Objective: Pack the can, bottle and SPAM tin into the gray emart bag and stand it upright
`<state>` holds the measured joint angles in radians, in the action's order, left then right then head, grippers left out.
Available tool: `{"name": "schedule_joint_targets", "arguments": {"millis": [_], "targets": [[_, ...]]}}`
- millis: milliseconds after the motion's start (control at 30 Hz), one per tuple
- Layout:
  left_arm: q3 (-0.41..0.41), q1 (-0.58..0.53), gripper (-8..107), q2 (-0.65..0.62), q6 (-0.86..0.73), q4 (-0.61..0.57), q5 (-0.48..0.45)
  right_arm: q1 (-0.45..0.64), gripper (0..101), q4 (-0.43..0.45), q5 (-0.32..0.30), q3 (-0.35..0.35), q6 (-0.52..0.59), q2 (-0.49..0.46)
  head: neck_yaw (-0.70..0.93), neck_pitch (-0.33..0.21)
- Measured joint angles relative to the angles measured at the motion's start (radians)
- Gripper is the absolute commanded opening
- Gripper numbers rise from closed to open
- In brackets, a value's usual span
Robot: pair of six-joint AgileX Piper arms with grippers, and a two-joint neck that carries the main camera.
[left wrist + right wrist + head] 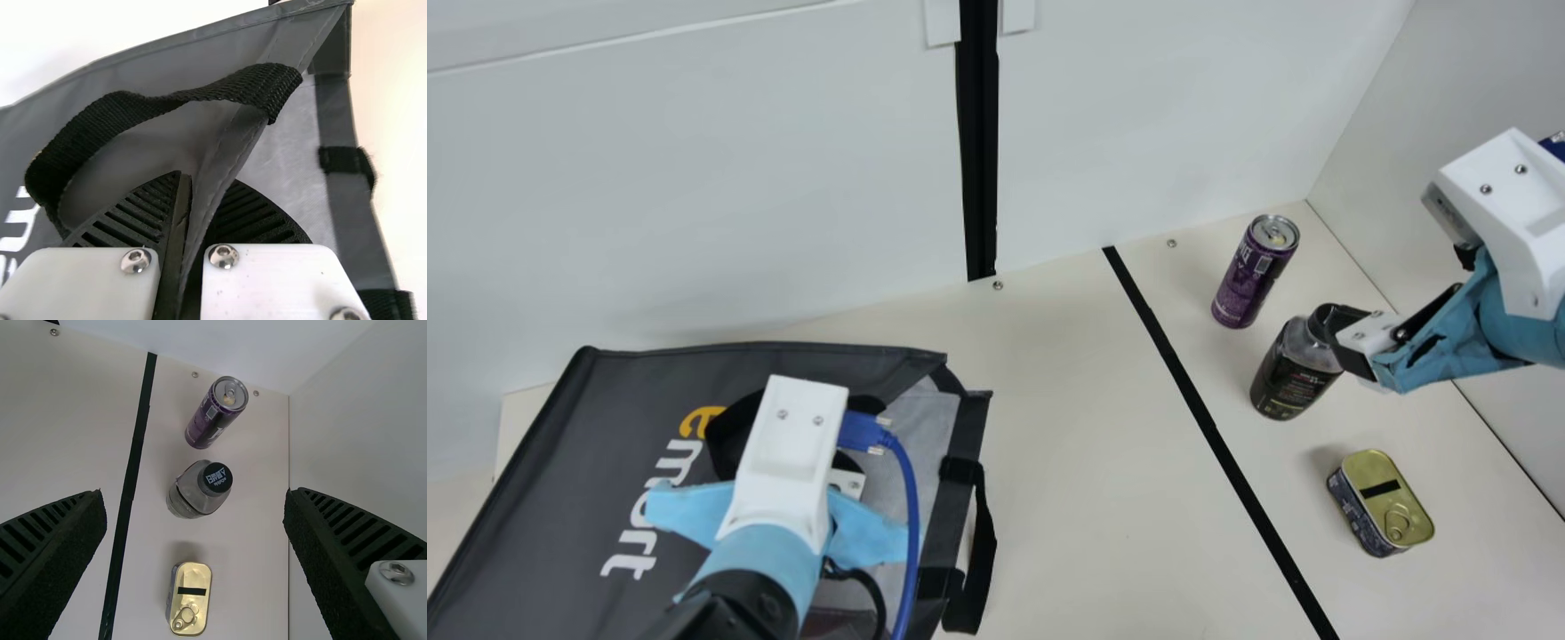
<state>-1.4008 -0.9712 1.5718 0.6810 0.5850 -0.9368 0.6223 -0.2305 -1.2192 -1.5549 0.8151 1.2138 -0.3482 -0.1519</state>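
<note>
One can [1254, 274], one bottle [1291, 378] upright, left claw [847, 483] gripping bag [560, 462], right claw [1343, 331] apart

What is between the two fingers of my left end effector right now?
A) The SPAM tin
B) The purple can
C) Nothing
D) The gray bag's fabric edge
D: the left wrist view shows the seamed edge of the gray bag running down between the fingers of the left end effector, with one ribbed finger on each side of it.
</note>
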Motion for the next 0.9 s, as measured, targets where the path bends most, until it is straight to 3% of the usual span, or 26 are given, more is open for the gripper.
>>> {"name": "schedule_joint_targets", "arguments": {"millis": [500, 900], "targets": [[0.083, 0.152, -8, -0.057, -0.153, -0.297, 0.194, 0.000, 95, 0.000, 0.000, 0.000, 0.000, 0.000, 0.002, 0.000], [0.131, 0.266, -8, -0.087, -0.363, -0.601, 0.282, 0.000, 95, 0.000, 0.000, 0.000, 0.000, 0.000, 0.000, 0.000]]}}
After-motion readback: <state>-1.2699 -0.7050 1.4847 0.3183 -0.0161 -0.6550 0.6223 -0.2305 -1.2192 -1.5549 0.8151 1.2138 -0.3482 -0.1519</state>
